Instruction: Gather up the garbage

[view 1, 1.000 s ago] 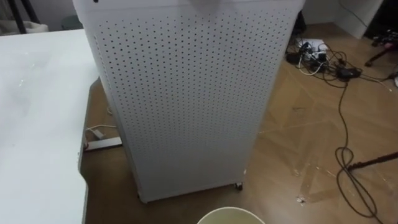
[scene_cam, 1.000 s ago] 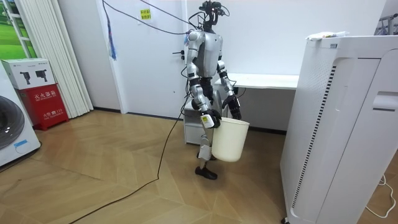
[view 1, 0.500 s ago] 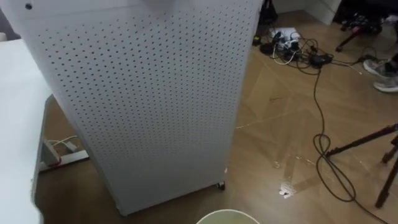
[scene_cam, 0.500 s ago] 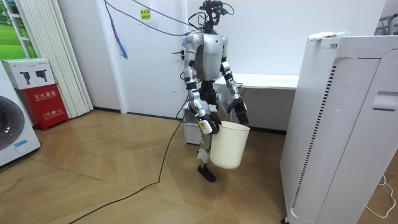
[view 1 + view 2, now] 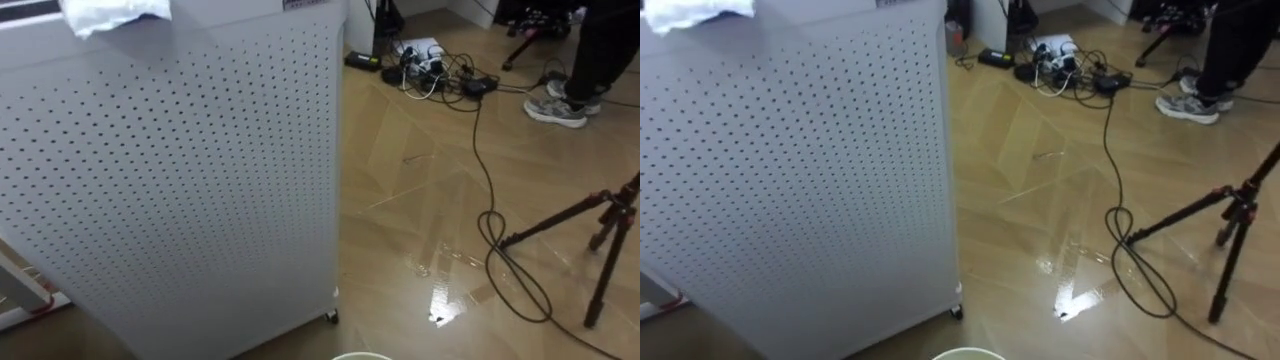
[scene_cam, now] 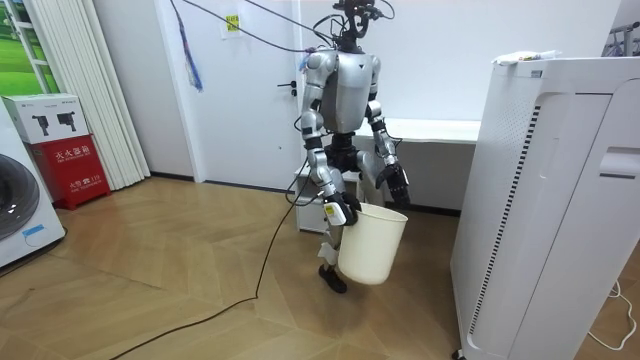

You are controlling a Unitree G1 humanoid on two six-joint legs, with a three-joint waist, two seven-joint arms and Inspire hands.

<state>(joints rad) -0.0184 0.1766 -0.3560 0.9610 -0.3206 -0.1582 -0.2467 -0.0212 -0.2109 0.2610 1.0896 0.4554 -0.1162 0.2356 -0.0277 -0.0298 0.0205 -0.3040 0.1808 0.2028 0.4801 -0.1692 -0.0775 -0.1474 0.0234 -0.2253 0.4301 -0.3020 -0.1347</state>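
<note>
A crumpled white plastic packet point(image 5: 115, 12) lies on top of a tall white perforated cabinet point(image 5: 180, 180), which stands right in front of me. In the room view the packet point(image 6: 520, 58) sits on the cabinet's point(image 6: 560, 200) top at the room view's right. My right hand point(image 6: 338, 208) is curled on the rim of a white bucket point(image 6: 370, 245) that hangs at knee height. The bucket's rim point(image 5: 362, 356) just shows at the bottom edge of the eye views. My left hand point(image 6: 397, 185) hangs beside the bucket's other side.
A power strip with tangled cables point(image 5: 430, 65) lies on the wooden floor to the right. A black tripod leg point(image 5: 590, 215) and a person's shoes point(image 5: 560, 105) are at the far right. A white table point(image 6: 430, 130) stands behind me.
The eye view has swung to the right: the white table has left it, and the packet and more of the tripod have come in. I have turned to the right with the bucket.
</note>
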